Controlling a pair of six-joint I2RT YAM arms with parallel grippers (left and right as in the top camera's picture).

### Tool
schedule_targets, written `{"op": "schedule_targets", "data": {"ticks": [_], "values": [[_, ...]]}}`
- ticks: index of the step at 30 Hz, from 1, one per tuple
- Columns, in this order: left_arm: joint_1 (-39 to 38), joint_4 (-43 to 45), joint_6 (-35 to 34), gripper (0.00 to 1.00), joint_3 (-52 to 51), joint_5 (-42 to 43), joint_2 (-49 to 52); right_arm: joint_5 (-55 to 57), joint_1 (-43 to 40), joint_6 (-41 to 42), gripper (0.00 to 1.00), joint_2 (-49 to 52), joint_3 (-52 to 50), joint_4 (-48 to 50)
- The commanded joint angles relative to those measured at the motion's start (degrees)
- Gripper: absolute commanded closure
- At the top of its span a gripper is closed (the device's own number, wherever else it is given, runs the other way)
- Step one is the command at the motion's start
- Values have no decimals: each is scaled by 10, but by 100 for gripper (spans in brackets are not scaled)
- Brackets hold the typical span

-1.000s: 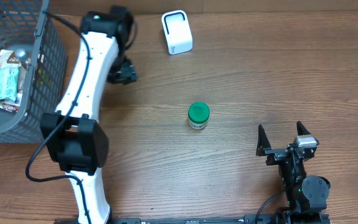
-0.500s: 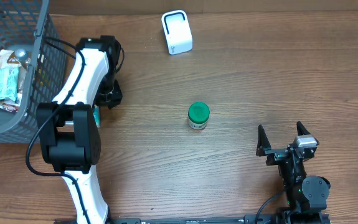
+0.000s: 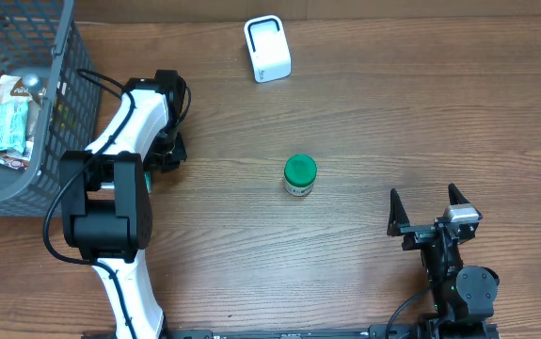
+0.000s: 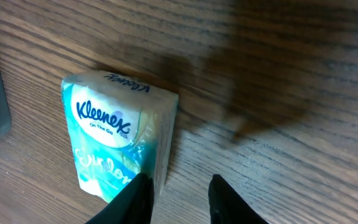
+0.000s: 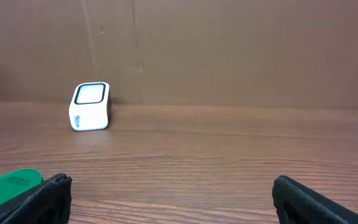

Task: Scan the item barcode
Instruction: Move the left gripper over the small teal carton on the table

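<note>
– Left end effector (image 4: 182, 183) hovers at the edge of the Kleenex pack (image 4: 119, 140) on the tabletop (image 4: 278, 124), fingers narrowly parted, pinching nothing.
– We judge it light, soft and slippery; we'd pinch across its narrow sides.

Brown wood-grain table (image 3: 392, 113) fills the overhead view, grain running left to right. At its far edge stands a plain matte brown wall (image 5: 228, 50) with two vertical seams. Light is even, glare faint. Left wrist view: a soft dark shadow (image 4: 278, 56) on the tabletop.
</note>
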Motion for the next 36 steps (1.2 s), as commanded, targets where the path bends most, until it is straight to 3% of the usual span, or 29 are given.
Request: {"op": "schedule_targets", "data": {"ticks": [1,11,31,36], "values": [[3,5,32,69,-3,-11,-3,1,3,-1,0,-5,-6,1],[3,8,36,63,-3,-44,-3,1,3,-1,0,-5,-6,1],[11,28,40,71,-34,-58,-2,1,3,-1,0,-5,-6,1],[21,45,40,87,-41,-41,-2,1,3,-1,0,-5,-6,1]]}}
